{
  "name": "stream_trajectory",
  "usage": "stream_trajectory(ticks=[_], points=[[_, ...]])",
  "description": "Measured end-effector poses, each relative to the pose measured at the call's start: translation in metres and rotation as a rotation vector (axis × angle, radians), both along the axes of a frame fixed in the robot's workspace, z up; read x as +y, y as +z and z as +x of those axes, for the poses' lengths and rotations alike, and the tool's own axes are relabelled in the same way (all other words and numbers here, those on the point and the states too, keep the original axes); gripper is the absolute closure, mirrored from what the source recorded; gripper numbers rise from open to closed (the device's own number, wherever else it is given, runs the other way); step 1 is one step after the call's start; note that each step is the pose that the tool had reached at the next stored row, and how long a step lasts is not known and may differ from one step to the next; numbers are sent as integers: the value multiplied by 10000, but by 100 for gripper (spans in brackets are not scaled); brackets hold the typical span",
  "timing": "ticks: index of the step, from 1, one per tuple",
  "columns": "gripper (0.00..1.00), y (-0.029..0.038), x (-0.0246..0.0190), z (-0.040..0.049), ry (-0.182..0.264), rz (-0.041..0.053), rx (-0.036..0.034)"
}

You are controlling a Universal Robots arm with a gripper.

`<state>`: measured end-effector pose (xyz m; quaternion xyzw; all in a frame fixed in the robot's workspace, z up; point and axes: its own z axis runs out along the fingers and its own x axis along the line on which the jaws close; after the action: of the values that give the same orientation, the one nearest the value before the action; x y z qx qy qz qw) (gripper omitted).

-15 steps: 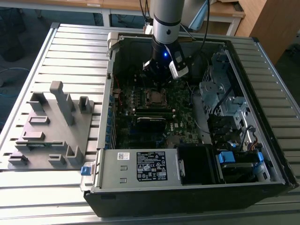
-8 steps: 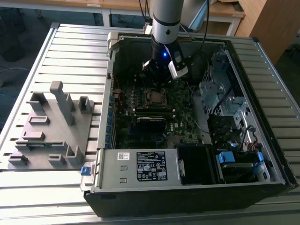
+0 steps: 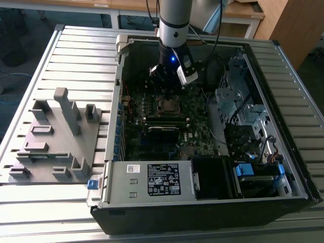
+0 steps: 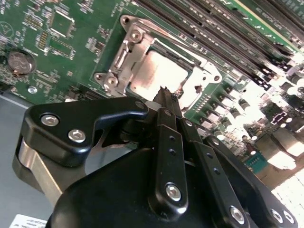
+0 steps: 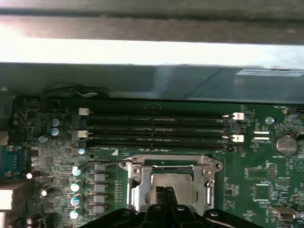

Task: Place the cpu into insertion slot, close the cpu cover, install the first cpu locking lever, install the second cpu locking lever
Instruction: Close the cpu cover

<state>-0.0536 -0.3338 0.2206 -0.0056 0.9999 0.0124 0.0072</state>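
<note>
The cpu (image 4: 156, 71) (image 5: 172, 182) lies flat in the insertion slot (image 3: 167, 105) on the green board, its dull silver top showing. The cpu cover (image 4: 205, 80) (image 5: 138, 190) lies down around it as a silvery frame. A thin metal lever rod (image 5: 102, 162) runs out from one corner of the socket, along the side nearest the memory slots. My gripper (image 3: 168, 92) (image 4: 166, 92) (image 5: 164, 194) hangs directly over the chip. Its black fingertips are pressed together with nothing between them, at or just above the chip's edge; whether they touch it I cannot tell.
Long black memory slots (image 5: 156, 126) (image 4: 213, 28) run beside the socket. The open case holds a drive cage (image 3: 238, 96) on the exterior view's right and a power supply (image 3: 152, 179) in front. A grey fixture (image 3: 55, 136) stands on the slatted table. A coin cell (image 5: 284, 144) sits nearby.
</note>
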Motion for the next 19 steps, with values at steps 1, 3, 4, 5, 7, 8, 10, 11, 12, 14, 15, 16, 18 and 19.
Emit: stream_trajectory(ticks=[1, 3, 4, 5, 7, 8, 10, 11, 12, 14, 15, 16, 18, 19], points=[[90, 0, 0, -14, 0, -1, -3], [90, 0, 0, -36, 1, -1, -10], [90, -1, 0, -43, 1, -2, -13], [90, -1, 0, -50, 1, -1, -16], [90, -3, 0, -67, 0, 1, -25], [90, -3, 0, -78, 1, -1, -29], [90, -4, 0, -100, 1, -1, -37], [90, -5, 0, -108, 0, -1, -40], [90, -7, 0, -112, 0, -1, -42], [90, -20, -1, -115, 1, 0, -45], [90, -30, -2, -117, 2, 0, -46], [90, -38, -2, -118, 1, -1, -47], [90, -39, -3, -120, 1, -2, -46], [90, -40, -3, -134, 1, 0, -46]])
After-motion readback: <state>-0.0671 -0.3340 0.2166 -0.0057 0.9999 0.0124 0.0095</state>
